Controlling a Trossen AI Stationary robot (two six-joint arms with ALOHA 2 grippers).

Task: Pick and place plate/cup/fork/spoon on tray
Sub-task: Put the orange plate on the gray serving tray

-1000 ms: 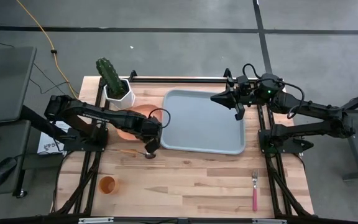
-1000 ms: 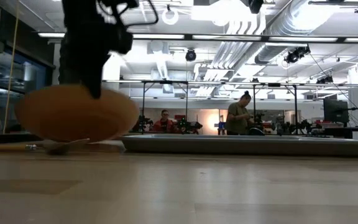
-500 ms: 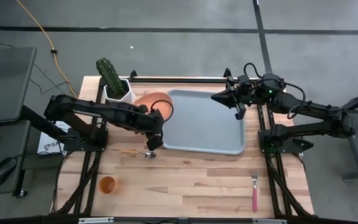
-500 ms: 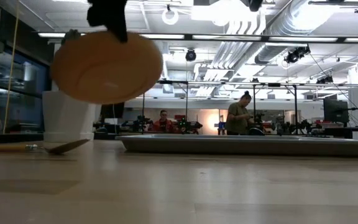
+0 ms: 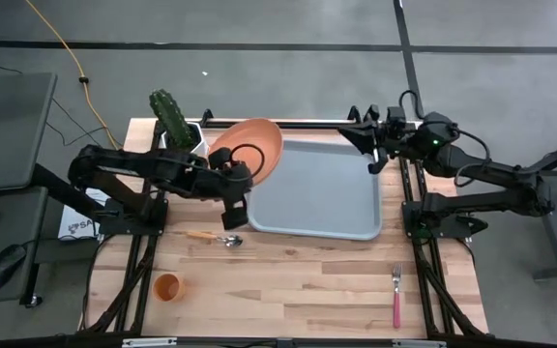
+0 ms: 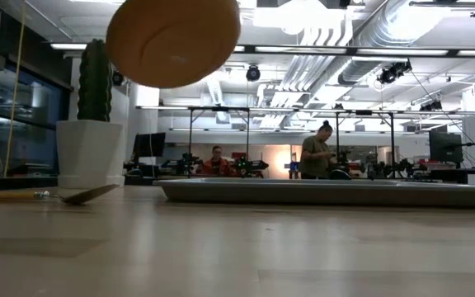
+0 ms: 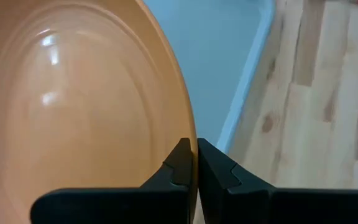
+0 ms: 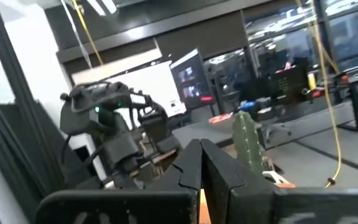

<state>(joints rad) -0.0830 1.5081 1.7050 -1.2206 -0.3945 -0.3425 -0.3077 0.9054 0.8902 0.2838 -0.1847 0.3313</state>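
**Plate held aloft at the tray's left edge**

Your left tool point(image 5: 239, 177) pinches the rim of the orange plate point(image 5: 252, 147), tilted in the air over the left edge of the grey-blue tray point(image 5: 317, 193). Your right tool point(image 5: 372, 166) waits, fingers closed on nothing, above the tray's far right corner. The spoon point(image 5: 213, 238) lies on the counter point(image 5: 288, 280).

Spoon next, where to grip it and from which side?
Grip the spoon at mid-handle, coming straight down from above, probably with fingers closing across the handle. It lies flat on the table, orange handle pointing left, metal bowl right, with bare wood around it. The handle is the longer, straighter part.
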